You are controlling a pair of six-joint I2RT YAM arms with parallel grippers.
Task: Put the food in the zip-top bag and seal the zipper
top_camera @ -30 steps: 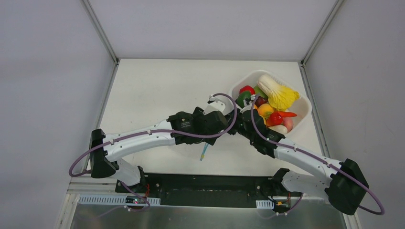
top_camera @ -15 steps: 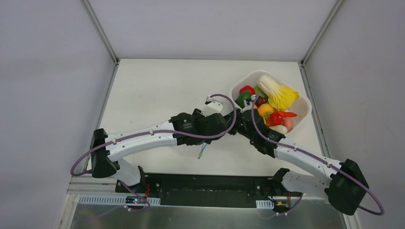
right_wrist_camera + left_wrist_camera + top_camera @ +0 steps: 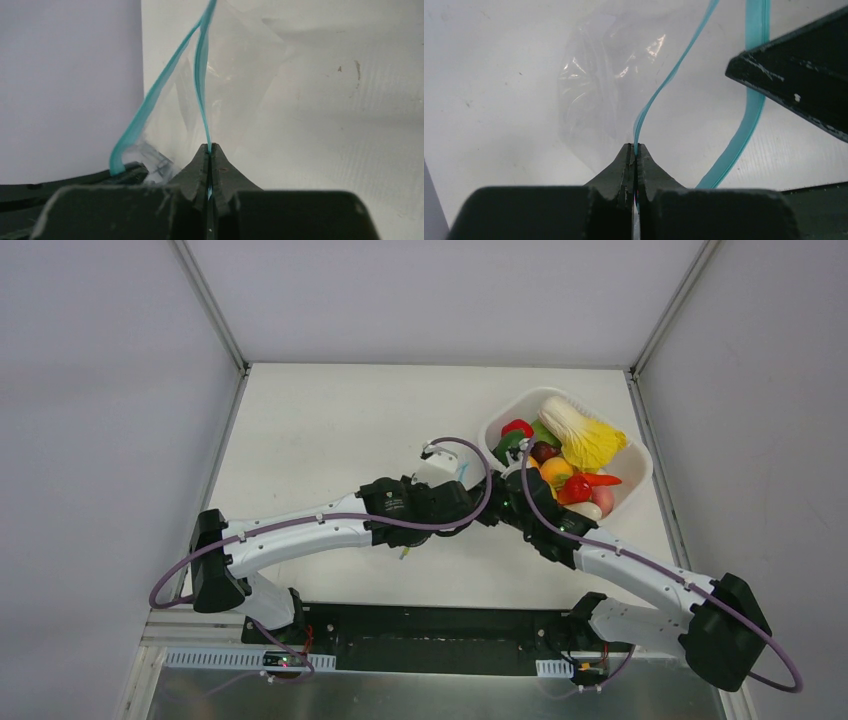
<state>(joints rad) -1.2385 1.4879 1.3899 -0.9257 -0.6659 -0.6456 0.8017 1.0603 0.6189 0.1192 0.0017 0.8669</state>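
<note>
The zip-top bag [image 3: 591,95] is clear and crinkly and hangs between my two grippers above the white table. Its zipper is parted into two teal strips. My left gripper [image 3: 636,148] is shut on one zipper strip [image 3: 664,82]; the other strip [image 3: 744,127] curves past on the right. My right gripper [image 3: 209,147] is shut on the other lip's strip [image 3: 201,75]. From above, the left gripper [image 3: 462,510] and right gripper [image 3: 505,508] meet at mid-table and hide most of the bag. The food [image 3: 570,455], glossy red, orange, yellow and green toys, lies in the tub.
A white rounded tub [image 3: 642,468] holding the toys stands at the back right, just beyond the right arm. The right gripper's black finger [image 3: 794,85] shows at the right of the left wrist view. Grey walls enclose the table on three sides.
My left gripper has closed onto a teal zipper strip. The bag's end that hung below the arms has shifted left. The right gripper has stayed shut on its strip.
</note>
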